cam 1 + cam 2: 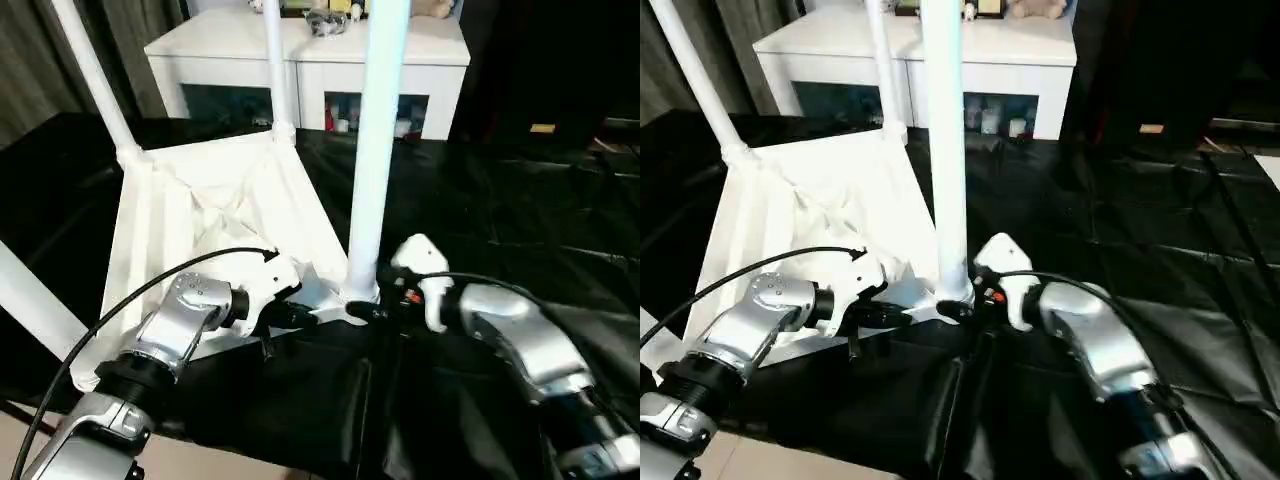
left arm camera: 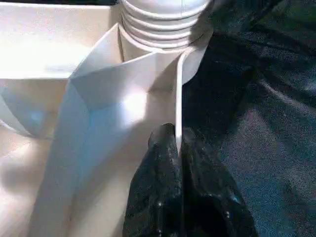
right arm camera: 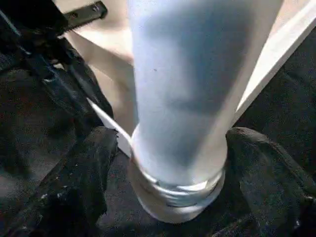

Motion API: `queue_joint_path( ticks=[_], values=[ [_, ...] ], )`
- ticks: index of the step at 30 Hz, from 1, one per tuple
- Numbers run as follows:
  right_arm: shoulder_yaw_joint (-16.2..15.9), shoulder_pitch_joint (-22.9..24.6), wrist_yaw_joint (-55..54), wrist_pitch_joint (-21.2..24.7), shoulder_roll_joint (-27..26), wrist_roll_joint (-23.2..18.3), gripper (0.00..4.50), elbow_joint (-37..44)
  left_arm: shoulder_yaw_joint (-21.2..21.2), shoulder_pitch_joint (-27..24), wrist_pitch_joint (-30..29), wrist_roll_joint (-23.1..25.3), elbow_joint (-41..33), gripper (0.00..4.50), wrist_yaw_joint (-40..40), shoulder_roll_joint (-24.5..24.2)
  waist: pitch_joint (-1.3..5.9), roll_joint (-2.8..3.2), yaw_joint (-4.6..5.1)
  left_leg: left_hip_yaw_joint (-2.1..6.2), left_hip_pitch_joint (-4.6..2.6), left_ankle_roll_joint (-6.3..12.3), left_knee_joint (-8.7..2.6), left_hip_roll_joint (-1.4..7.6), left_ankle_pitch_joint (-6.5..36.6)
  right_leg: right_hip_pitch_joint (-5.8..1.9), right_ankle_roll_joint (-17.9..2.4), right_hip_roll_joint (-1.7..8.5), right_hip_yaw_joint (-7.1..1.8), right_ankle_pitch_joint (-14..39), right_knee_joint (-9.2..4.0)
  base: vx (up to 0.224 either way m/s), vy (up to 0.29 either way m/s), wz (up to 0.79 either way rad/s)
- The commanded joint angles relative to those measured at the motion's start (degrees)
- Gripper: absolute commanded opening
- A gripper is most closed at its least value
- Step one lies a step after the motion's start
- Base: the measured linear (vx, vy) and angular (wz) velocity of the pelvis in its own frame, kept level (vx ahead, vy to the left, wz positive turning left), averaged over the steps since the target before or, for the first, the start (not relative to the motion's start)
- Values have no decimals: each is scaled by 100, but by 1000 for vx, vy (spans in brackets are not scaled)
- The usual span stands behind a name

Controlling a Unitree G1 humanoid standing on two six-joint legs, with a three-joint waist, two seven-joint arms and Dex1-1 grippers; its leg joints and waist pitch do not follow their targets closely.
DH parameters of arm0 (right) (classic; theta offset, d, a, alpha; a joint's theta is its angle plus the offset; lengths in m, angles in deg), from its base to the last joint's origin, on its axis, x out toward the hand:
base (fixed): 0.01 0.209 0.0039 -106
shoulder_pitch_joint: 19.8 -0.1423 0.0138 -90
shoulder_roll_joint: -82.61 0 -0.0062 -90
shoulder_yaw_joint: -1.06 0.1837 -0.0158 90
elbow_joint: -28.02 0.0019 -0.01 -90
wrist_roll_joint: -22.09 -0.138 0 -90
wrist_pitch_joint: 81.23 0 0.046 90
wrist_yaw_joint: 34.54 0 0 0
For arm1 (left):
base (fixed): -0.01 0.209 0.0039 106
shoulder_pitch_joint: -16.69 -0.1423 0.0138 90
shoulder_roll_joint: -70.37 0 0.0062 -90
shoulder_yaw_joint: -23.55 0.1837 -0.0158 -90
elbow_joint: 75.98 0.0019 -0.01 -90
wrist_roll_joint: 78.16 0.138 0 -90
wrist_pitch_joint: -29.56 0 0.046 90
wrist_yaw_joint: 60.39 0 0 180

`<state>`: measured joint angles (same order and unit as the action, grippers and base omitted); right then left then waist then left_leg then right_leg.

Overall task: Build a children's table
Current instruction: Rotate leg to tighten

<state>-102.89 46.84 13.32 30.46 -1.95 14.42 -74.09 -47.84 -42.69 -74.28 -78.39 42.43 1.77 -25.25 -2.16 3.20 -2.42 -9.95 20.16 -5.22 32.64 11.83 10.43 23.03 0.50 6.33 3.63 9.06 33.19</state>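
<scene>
Table [image 1: 215, 215] rim sits pinched in left jaws, its near leg [image 3: 180, 89] between right jaws, seemingly ungripped.

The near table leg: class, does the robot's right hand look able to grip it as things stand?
Probably yes. The right hand already straddles the near leg at its base, one open finger each side, nothing between.

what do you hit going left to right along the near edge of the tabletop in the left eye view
left pincer shut on the tabletop rim → near leg standing in its corner socket → right pincer, its fingers either side of that leg's base
</scene>
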Motion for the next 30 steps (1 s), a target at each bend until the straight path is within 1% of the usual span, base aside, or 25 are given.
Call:
queue_joint_path(
  ticks=[1,3,4,7,8,10,11,12,17,18,21,22,23,24,25,26,27,28,30],
  values=[
    [-8,-119,-28,-45,-12,48,385,-46,118,-173,-193,128,189,6,-75,-13,329,-102,-25,-34,35,225,-372,37,1373,-277,-1137,105,-147,1582,-346,0,0,0],
    [-4,-127,-1,-36,-17,60,385,-69,112,-186,-209,122,167,6,-78,-7,334,-106,-39,-40,38,277,-361,38,1265,-280,-1175,106,-148,1463,-330,0,0,0],
    [-7,-127,8,-38,-16,69,385,-86,111,-193,-214,121,156,6,-80,-7,336,-118,-42,-41,46,285,-358,32,1243,-288,-1172,108,-144,1484,-327,0,0,0],
    [-10,-153,3,-64,-29,72,385,-183,106,-204,-226,117,136,6,-78,-16,329,-114,-45,-40,45,273,-363,30,1288,-285,-1138,112,-142,1619,-342,0,0,0],
    [-6,-159,-1,-64,-34,67,367,-201,104,-205,-229,115,133,1,-76,-18,329,-112,-44,-41,38,266,-363,31,1308,-278,-1136,112,-141,1649,-345,0,0,0],
    [12,-182,-10,-59,-60,60,345,-270,101,-214,-253,111,111,0,-68,-32,327,-117,-44,-39,45,257,-365,31,1318,-283,-1099,113,-145,1698,-348,0,0,0],
    [20,-191,-22,-63,-77,68,345,-299,101,-222,-262,111,98,0,-64,-37,327,-116,-43,-38,45,256,-366,32,1315,-283,-1096,113,-145,1693,-349,0,0,0],
    [30,-201,-42,-66,-92,74,336,-326,102,-227,-269,110,91,0,-62,-39,330,-120,-42,-38,38,253,-365,35,1320,-277,-1100,114,-144,1691,-348,0,0,0],
    [70,-246,-89,-69,-153,73,285,-419,98,-248,-295,105,46,0,-50,-56,329,-117,-34,-38,45,259,-366,31,1305,-281,-1132,107,-142,1613,-339,0,0,0],
    [76,-255,-100,-65,-169,65,285,-439,98,-252,-302,103,34,0,-45,-63,331,-114,-34,-37,35,251,-368,35,1327,-277,-1123,106,-142,1630,-341,0,0,0],
    [94,-252,-125,-57,-203,49,274,-455,95,-264,-313,103,15,0,-48,-70,330,-117,-25,-35,39,233,-372,32,1378,-281,-1108,110,-142,1690,-349,0,0,0],
    [205,-207,-366,-65,-354,19,273,-485,60,-272,-385,134,24,0,-198,-41,329,-108,-16,-34,37,229,-373,34,1380,-274,-1115,112,-143,1677,-345,0,0,0],
    [281,-179,-586,-73,-474,24,272,-522,32,-263,-440,178,61,0,-359,-4,328,-112,0,-36,49,222,-374,31,1373,-276,-1112,111,-145,1673,-344,0,0,0],
    [334,-157,-751,-83,-565,30,272,-549,0,-251,-476,199,98,0,-493,40,321,-116,13,-31,47,174,-384,28,1395,-277,-1086,109,-139,1743,-355,0,0,0],
    [408,-122,-1011,-105,-712,44,272,-590,-73,-223,-523,208,171,0,-722,139,320,-112,35,-36,56,164,-382,19,1401,-268,-1073,108,-143,1774,-357,0,0,0],
    [532,-51,-1460,-95,-979,57,272,-643,-229,-164,-592,199,310,0,-1172,359,314,-125,41,-37,44,125,-386,12,1473,-260,-1021,105,-136,1936,-381,0,0,0],
    [532,-51,-1460,-95,-979,57,272,-643,-229,-164,-592,199,310,0,-1172,359,313,-124,49,-31,38,101,-390,14,1496,-261,-998,106,-136,2004,-386,0,0,0],
    [619,12,-1847,-62,-1228,67,272,-682,-358,-102,-678,191,427,0,-1582,574,316,-129,44,-28,34,93,-392,8,1520,-258,-942,100,-137,2080,-398,0,0,0],
    [666,61,-2339,-24,-1501,156,272,-778,-434,-41,-759,200,517,0,-1968,819,313,-120,37,-33,16,81,-394,6,1552,-231,-901,100,-143,2145,-419,0,0,0]
  ],
)
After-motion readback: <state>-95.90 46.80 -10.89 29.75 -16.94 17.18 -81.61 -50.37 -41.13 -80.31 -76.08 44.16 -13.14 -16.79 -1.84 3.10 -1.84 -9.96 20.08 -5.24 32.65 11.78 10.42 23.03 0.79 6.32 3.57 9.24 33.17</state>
